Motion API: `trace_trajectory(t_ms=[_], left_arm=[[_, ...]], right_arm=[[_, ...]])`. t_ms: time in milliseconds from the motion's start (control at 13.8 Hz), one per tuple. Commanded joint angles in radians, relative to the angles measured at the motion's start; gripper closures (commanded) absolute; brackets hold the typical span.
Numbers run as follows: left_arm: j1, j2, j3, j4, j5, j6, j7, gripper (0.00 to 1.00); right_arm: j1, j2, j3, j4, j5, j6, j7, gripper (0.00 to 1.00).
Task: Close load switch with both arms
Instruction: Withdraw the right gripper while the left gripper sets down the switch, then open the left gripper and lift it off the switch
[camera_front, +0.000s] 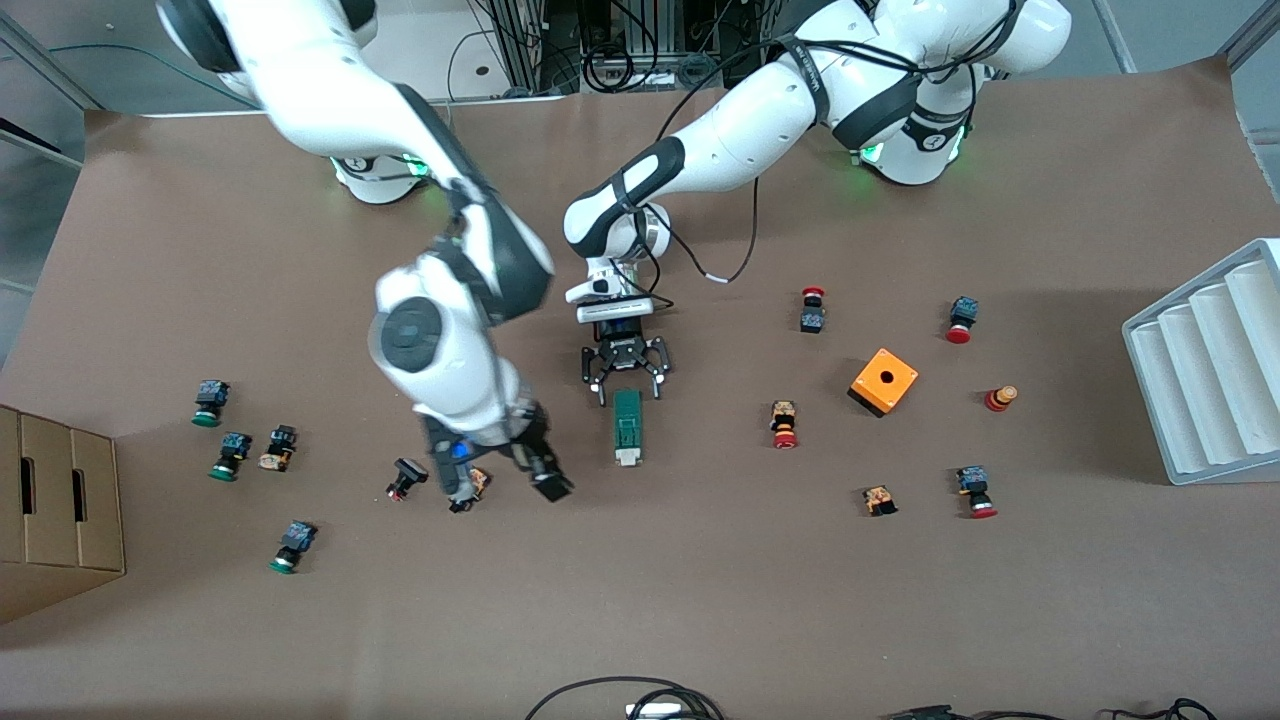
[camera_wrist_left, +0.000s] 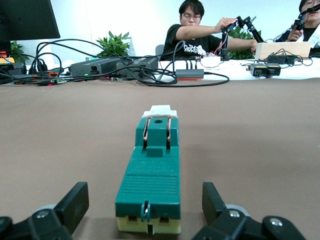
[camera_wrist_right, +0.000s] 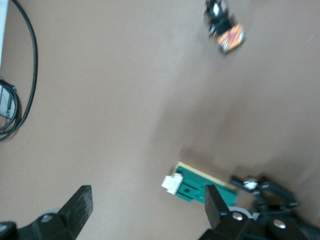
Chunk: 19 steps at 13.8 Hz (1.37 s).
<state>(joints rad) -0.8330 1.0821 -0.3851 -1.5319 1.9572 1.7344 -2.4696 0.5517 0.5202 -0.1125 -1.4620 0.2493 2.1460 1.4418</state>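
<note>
The load switch (camera_front: 628, 428) is a narrow dark-green block lying flat mid-table, its white lever end (camera_front: 627, 459) toward the front camera. In the left wrist view the load switch (camera_wrist_left: 152, 172) runs lengthwise away from the camera. My left gripper (camera_front: 628, 386) is low at the block's other end, open, with a finger (camera_wrist_left: 74, 202) on each side and clear gaps to the block. My right gripper (camera_front: 503, 490) hangs open over the table beside the switch, toward the right arm's end, holding nothing. The right wrist view shows the load switch (camera_wrist_right: 197, 186) off beside one finger (camera_wrist_right: 212, 202).
An orange cube (camera_front: 884, 381) and several red-capped buttons (camera_front: 812, 310) lie toward the left arm's end, near a white ridged rack (camera_front: 1210, 365). Green-capped buttons (camera_front: 211, 402) and a cardboard box (camera_front: 55, 510) sit at the right arm's end. A small orange part (camera_front: 479, 483) lies under the right gripper.
</note>
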Motion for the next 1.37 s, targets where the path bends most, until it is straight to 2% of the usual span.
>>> trace_trajectory(t_ms=[0,289,506,578,650,794,939,1011,1300], left_arm=[[0.011,-0.03,-0.023,0.01,-0.001,-0.01,0.02,0.0],[0.017,-0.114,-0.043,0.009,-0.079,-0.001,0.105,0.0],[0.031,-0.16,-0.052,0.007,-0.115,0.026,0.156,0.0],[0.032,-0.178,-0.051,0.007,-0.125,0.049,0.162,0.0],[0.035,-0.203,-0.051,0.007,-0.159,0.075,0.197,0.0],[0.038,-0.252,-0.051,0.007,-0.236,0.086,0.288,0.0],[0.046,-0.303,-0.051,0.006,-0.299,0.112,0.357,0.0],[0.051,-0.333,-0.051,0.006,-0.329,0.146,0.391,0.0],[0.08,-0.453,-0.049,0.006,-0.513,0.171,0.62,0.0]], right_arm=[[-0.094,-0.142,0.031,-0.081,0.036,-0.124,-0.2,0.0],[-0.254,-0.293,0.033,-0.087,0.034,-0.384,-0.594,0.0],[-0.375,-0.393,0.027,-0.087,0.019,-0.507,-0.942,0.0],[-0.407,-0.422,0.01,-0.087,-0.002,-0.552,-1.06,0.0],[-0.415,-0.449,-0.036,-0.087,-0.033,-0.575,-1.18,0.0],[-0.42,-0.492,-0.111,-0.093,-0.074,-0.601,-1.367,0.0],[-0.479,-0.554,-0.112,-0.139,-0.146,-0.594,-1.481,0.0],[-0.498,-0.583,-0.112,-0.165,-0.153,-0.588,-1.53,0.0],[-0.527,-0.648,-0.107,-0.276,-0.206,-0.522,-1.561,0.0]])
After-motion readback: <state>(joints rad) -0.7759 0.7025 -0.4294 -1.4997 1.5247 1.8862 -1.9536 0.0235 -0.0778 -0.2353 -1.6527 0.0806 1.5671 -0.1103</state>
